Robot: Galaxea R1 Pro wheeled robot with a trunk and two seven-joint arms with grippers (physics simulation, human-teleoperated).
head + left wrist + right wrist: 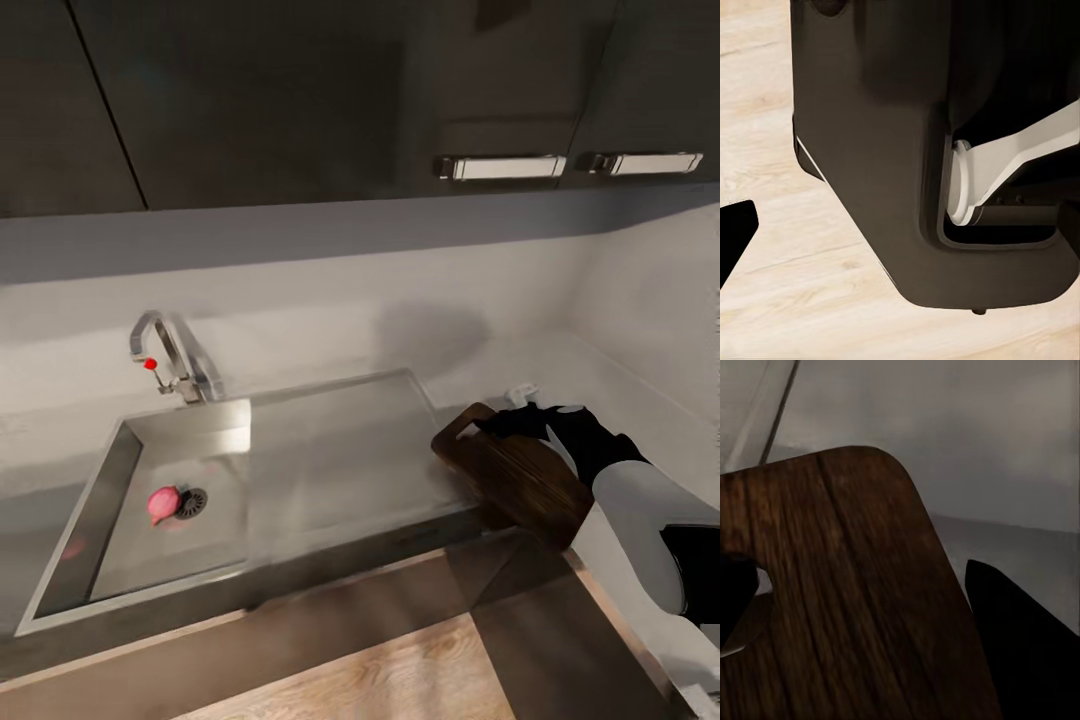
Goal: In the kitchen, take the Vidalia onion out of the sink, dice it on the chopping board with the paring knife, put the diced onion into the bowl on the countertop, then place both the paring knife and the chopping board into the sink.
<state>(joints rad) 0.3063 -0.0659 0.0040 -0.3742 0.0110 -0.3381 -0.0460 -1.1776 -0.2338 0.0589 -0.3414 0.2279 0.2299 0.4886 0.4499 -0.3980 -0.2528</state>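
- While the Vidalia onion point(163, 503) lies on the floor of the sink point(110, 480), touching the round drain point(192, 502), nothing covers it; the basin walls stand around it and the chrome tap point(170, 358) with its red dot rises behind the basin
- beside the basin the flat drainboard point(340, 450) stretches toward the chopping board point(512, 475), which rests at the drainboard's right end on the countertop point(600, 385), its slot-shaped handle hole at the far end
- the right gripper point(520, 420) sits over the board's far edge, one dark finger on each side of the wood; whether they press it I cannot tell
- the right wrist view brings the board point(847, 592) close, showing its grain, a rounded corner and a dark fingertip point(1020, 645) beside its edge, with grey worktop beyond
- the left wrist view gives a dark robot part point(930, 150) over a pale wooden floor point(780, 247); the left gripper's fingers cannot be judged there
- dark wall cabinets point(300, 100) with two bar handles hang above the pale backsplash
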